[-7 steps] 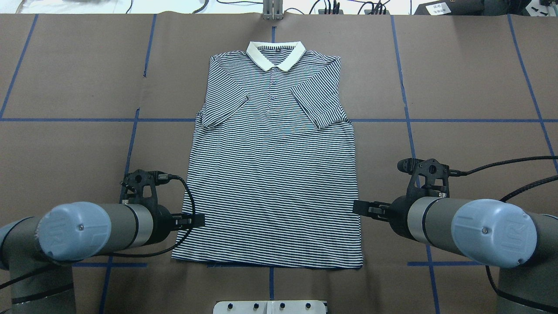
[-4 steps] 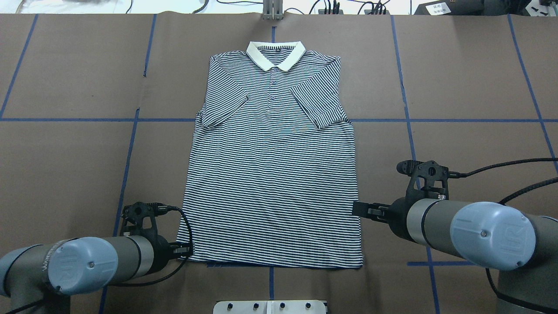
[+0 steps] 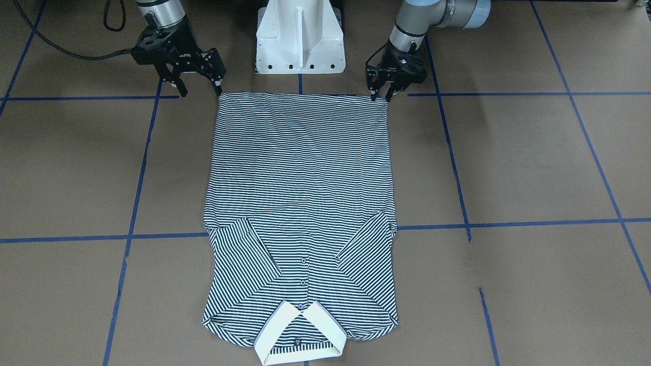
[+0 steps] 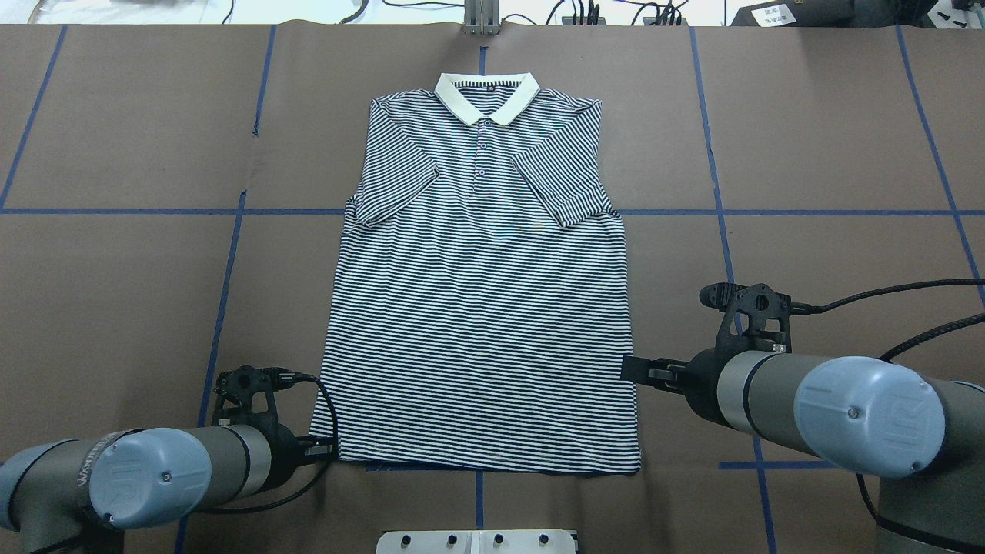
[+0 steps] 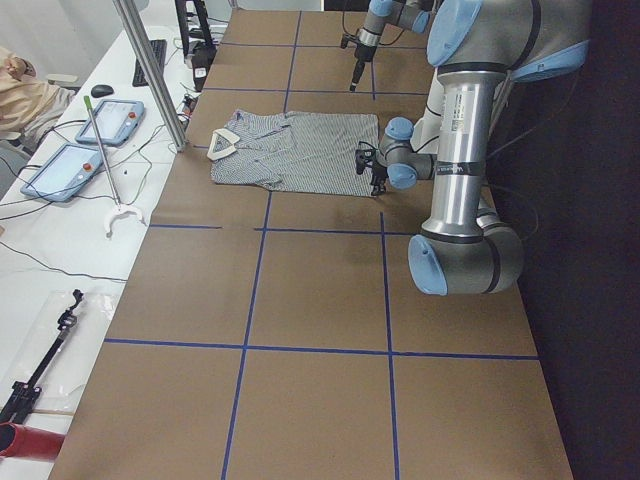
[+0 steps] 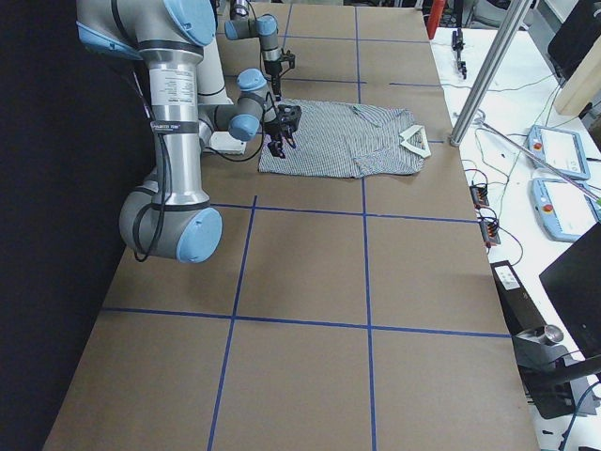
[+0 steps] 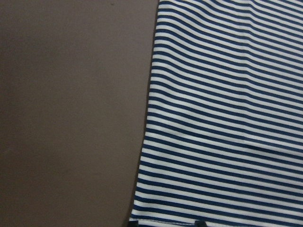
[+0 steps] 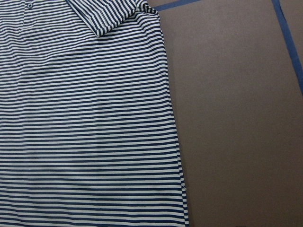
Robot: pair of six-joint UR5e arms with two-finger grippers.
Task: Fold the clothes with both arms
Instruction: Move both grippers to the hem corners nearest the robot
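Observation:
The striped polo shirt (image 4: 481, 308) lies flat on the brown table, front up. Its cream collar (image 4: 486, 96) is at the far end and both sleeves are folded in over the chest. My left gripper (image 3: 380, 95) is low at the hem's left corner (image 4: 327, 446), its fingers a narrow gap apart. The left wrist view shows the shirt's left edge and hem (image 7: 227, 118) close up. My right gripper (image 3: 200, 90) is wide open beside the shirt's right edge near the hem (image 4: 627, 368), holding nothing. The right wrist view looks down that edge (image 8: 85, 132).
The robot's white pedestal base (image 3: 300, 40) stands just behind the hem. Blue tape lines (image 4: 223, 308) cross the brown table cover. A metal post (image 5: 150, 70) and tablets (image 5: 90, 140) stand on the white bench past the collar end.
My left arm has drawn back along the shirt's left edge, from beside the lower body to the hem corner. The right arm has hardly moved. The shirt lies as before.

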